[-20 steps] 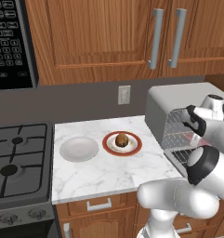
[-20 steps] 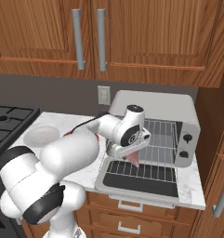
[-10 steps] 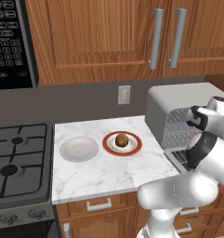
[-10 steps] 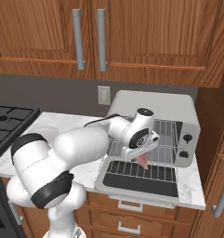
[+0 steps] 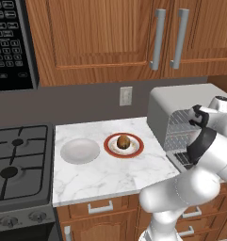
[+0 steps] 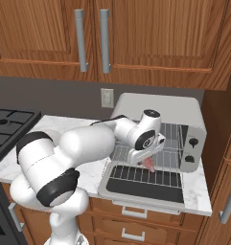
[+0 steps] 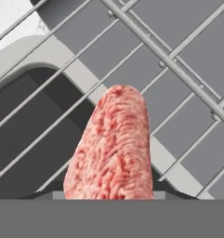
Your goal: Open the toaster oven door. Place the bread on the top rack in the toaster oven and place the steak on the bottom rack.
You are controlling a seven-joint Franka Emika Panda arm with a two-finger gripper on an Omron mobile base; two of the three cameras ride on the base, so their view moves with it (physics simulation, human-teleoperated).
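Observation:
The toaster oven [image 6: 160,107] stands at the counter's right end with its door [image 6: 136,187] dropped flat. My gripper [image 6: 147,160] hangs over a wire rack [image 6: 150,175] just in front of the oven mouth, shut on the steak [image 6: 149,165], which points downward. In the hand view the pink-red steak [image 7: 114,148] hides my fingertips, with rack wires [image 7: 169,58] and the door's dark glass [image 7: 25,153] beneath. More wire grid [image 6: 173,136] shows inside the cavity; I cannot tell which rack is which. The bread [image 5: 123,141] sits on a red-rimmed plate [image 5: 136,149] mid-counter.
An empty white dish [image 5: 80,150] lies left of the plate. A gas stove [image 5: 16,164] borders the counter on the left, with a black microwave [image 5: 9,42] above it. Wooden cabinets [image 6: 136,33] hang overhead. The oven's knobs [image 6: 191,148] are on its right side.
My hand has carried the steak a little to the right, closer to the oven mouth. The bread, plate and door have not moved.

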